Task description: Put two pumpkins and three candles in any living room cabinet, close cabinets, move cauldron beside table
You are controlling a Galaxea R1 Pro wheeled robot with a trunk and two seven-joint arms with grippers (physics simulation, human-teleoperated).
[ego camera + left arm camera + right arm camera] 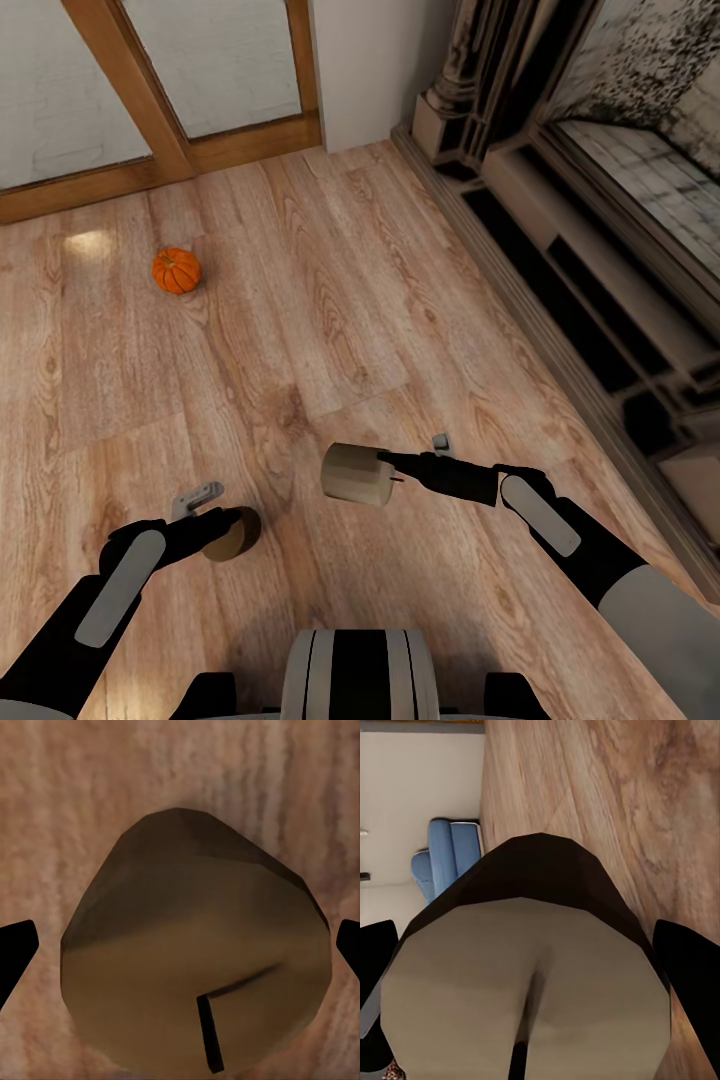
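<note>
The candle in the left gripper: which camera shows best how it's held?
The left wrist view: the brownish candle sits between both dark fingertips, wick end facing the camera. The head view shows it small at the left gripper, partly hidden by the fingers. The right wrist view shows a paler candle instead.

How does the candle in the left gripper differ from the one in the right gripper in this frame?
The left candle is darker, olive-brown; the right candle is paler, beige. The left candle looks smaller in the head view, partly hidden behind the left gripper; the right candle shows its whole side, lying sideways beyond the right gripper. Both are stubby cylinders with a dark wick, each held between fingers above the wooden floor.
</note>
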